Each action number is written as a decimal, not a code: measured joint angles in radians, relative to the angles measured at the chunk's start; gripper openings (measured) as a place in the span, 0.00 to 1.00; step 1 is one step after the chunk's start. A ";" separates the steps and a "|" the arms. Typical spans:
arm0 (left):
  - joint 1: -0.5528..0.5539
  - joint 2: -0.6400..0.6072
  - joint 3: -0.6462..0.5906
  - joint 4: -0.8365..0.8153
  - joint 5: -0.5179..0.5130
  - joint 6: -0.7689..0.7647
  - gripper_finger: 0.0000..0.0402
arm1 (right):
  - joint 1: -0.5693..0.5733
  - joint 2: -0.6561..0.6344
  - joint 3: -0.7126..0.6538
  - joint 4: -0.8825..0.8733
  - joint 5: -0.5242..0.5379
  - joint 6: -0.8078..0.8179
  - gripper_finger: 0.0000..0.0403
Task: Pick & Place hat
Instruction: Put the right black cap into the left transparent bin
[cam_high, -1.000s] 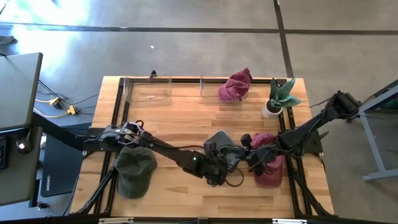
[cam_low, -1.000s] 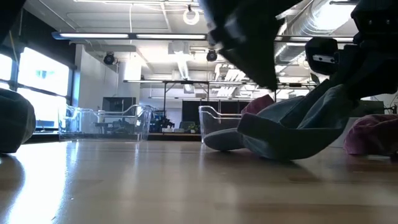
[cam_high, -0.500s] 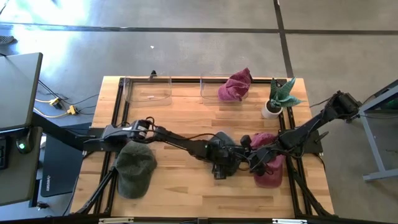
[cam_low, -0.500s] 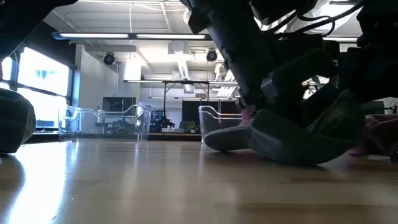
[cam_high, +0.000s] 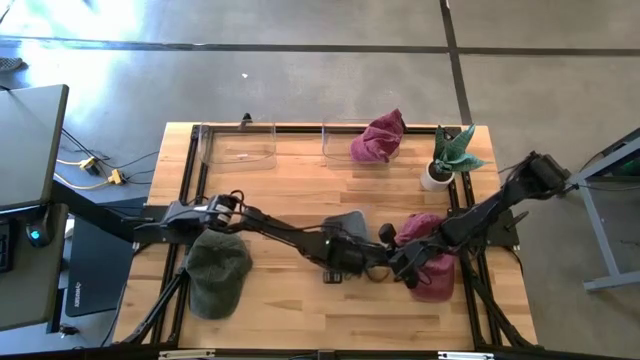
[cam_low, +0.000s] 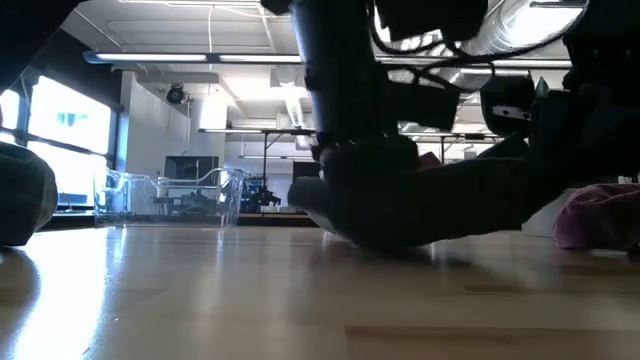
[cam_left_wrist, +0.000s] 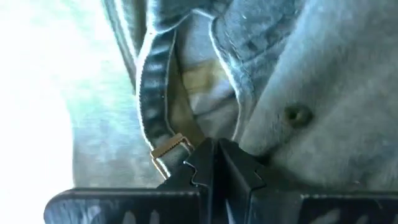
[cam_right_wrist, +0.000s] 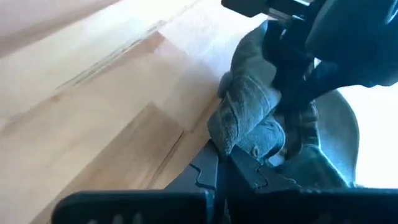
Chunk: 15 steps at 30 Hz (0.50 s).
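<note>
Bright daylight; wrist views perhaps overexposed.

Grey-blue hat (cam_left_wrist: 311, 81) fabric fills most of the frame, its seamed edge curving down from the top centre toward the lower middle, with a small round eyelet (cam_left_wrist: 297, 114) at centre right. A blue strap end with a brass clasp (cam_left_wrist: 168, 148) sits at lower centre. Just beside it, the left gripper (cam_left_wrist: 216, 163) rises from the bottom edge, its dark jaws pressed together against the cloth, while the left side is washed out in bright light.

Wooden table (cam_high: 300, 185): green hat (cam_high: 217, 277), maroon hat (cam_high: 432, 272), potted plant (cam_high: 445, 158), probably two clear bins (cam_high: 238, 146).
</note>
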 joint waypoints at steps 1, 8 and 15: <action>-0.008 -0.004 0.000 -0.009 -0.021 0.000 0.05 | 0.001 0.017 0.001 0.030 0.006 -0.004 0.01; -0.071 -0.047 0.004 -0.074 -0.205 -0.043 0.05 | -0.003 0.069 0.004 0.135 0.010 -0.006 0.04; -0.076 -0.062 0.002 -0.120 -0.290 -0.099 0.05 | -0.005 0.071 0.005 0.129 0.009 0.008 0.08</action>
